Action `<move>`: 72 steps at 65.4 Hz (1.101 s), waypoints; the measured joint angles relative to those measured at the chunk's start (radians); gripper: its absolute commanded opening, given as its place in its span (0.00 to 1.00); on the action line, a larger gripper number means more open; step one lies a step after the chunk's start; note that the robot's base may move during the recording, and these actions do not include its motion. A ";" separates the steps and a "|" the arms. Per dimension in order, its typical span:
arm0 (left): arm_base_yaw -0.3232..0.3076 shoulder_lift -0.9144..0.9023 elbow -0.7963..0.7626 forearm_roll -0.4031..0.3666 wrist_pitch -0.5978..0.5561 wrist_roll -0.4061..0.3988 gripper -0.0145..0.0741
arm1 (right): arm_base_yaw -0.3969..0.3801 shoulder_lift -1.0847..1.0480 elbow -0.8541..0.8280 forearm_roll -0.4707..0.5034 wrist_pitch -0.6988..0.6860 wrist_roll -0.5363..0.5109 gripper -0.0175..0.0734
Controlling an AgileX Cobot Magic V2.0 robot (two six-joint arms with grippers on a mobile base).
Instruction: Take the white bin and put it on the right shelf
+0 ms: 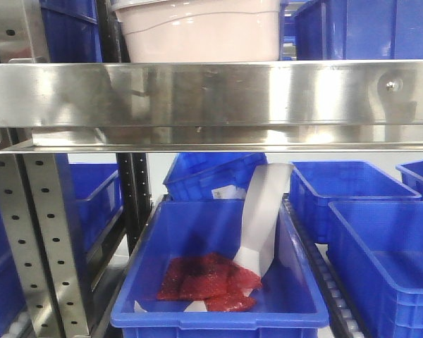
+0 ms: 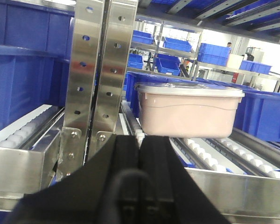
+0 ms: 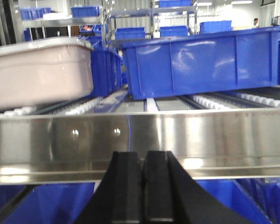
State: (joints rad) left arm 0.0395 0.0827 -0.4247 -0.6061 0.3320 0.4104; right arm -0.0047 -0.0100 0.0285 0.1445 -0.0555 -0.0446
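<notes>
white bin [image 2: 189,111] sits lidded on the roller lanes of the right shelf [image 1: 211,95], behind its steel front rail, beside a blue crate [image 3: 200,60]. left gripper [image 2: 141,154] and right gripper [image 3: 143,177] hover before the rail, fingers pressed together, holding nothing. judged step: open both, clear the rail, then grip the bin's opposite sides evenly.

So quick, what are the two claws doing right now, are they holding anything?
Left claw: closed, fingers pressed together, holding nothing.
Right claw: closed too, empty.
The white bin sits on the shelf rollers, untouched.
</notes>
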 measured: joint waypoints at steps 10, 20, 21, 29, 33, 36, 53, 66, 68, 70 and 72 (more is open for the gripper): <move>0.000 0.000 0.000 0.000 0.000 0.000 0.03 | 0.000 0.000 0.000 -0.006 0.033 0.000 0.24; 0.000 0.000 0.000 0.000 0.000 0.000 0.03 | 0.000 0.000 0.000 -0.026 0.056 0.001 0.24; 0.000 -0.001 0.000 0.000 0.000 0.000 0.03 | 0.000 0.000 0.000 -0.029 0.056 0.001 0.24; 0.000 -0.001 0.000 0.000 0.000 0.000 0.03 | 0.000 0.000 0.000 -0.039 0.066 -0.018 0.24; 0.000 -0.001 0.000 0.000 0.000 0.000 0.03 | 0.000 0.000 0.000 -0.039 0.068 -0.021 0.24; 0.000 -0.001 0.000 0.000 0.000 0.000 0.03 | 0.000 0.000 0.000 -0.040 0.068 -0.023 0.24; 0.000 -0.001 0.000 0.000 0.000 0.000 0.03 | 0.000 0.000 0.000 -0.041 0.068 -0.027 0.24; 0.000 -0.001 0.000 0.000 0.000 0.000 0.03 | 0.000 0.000 0.000 -0.058 0.068 -0.027 0.24; 0.000 -0.001 0.000 0.000 0.000 0.000 0.03 | 0.000 0.000 0.000 -0.072 0.068 -0.027 0.24; 0.000 -0.001 0.000 0.000 0.000 0.000 0.03 | 0.000 0.000 0.000 -0.089 0.068 -0.027 0.24; 0.000 -0.001 0.000 0.000 0.000 0.000 0.03 | 0.000 0.000 0.000 -0.100 0.068 -0.027 0.24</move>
State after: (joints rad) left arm 0.0395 0.0820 -0.4247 -0.6061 0.3318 0.4104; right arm -0.0047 -0.0100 0.0285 0.0443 0.0126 -0.0713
